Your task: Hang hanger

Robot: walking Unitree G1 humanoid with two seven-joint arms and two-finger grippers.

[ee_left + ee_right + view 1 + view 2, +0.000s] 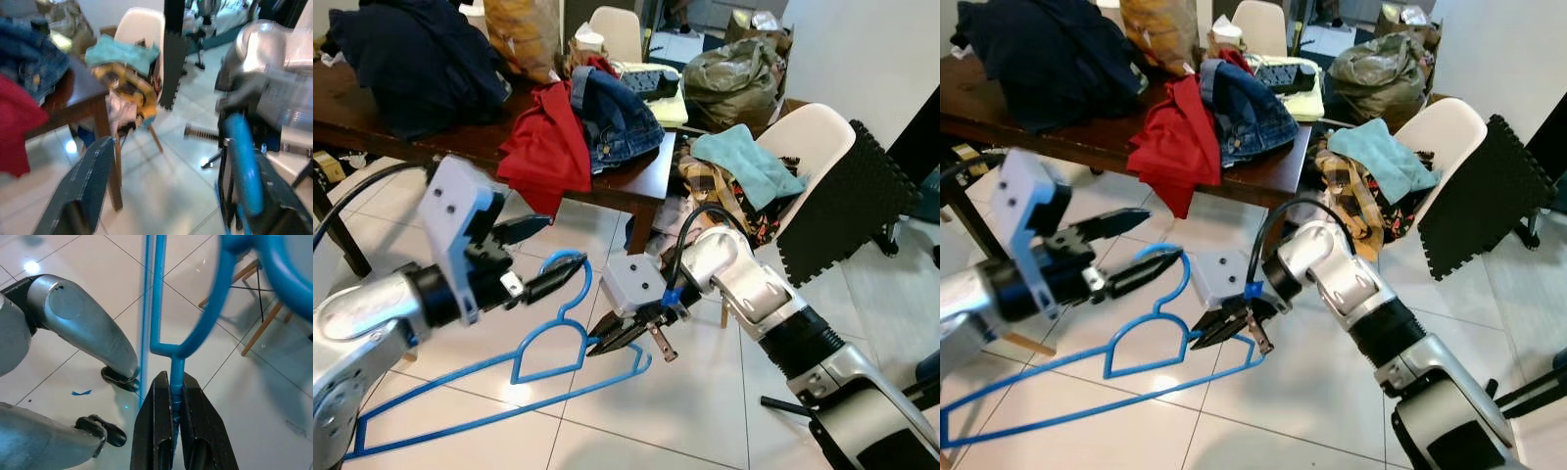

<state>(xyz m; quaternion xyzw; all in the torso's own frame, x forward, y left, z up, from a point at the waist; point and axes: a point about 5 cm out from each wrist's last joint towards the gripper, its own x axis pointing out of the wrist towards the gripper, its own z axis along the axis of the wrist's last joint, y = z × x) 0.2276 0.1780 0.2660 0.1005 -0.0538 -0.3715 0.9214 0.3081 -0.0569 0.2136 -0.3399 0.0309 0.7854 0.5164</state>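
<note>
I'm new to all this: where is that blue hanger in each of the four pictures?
Left eye view: blue hanger low in the middle, over the floor tiles, between both claws.
Right eye view: same hanger, lower left of centre.
Left wrist view: a blurred blue bar at right, against one left claw finger.
Right wrist view: its bar pinched in the right claw.
Shared landmark: the white chair, in both eye views and the left wrist view.

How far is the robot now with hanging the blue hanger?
Done: the blue hanger is off the floor, held in the air. In hand: the right claw is shut on its shoulder bar, and the left claw is open around the hook, one finger touching it. Left: no rail or rod is visible, so the hanging itself is not started.
</note>
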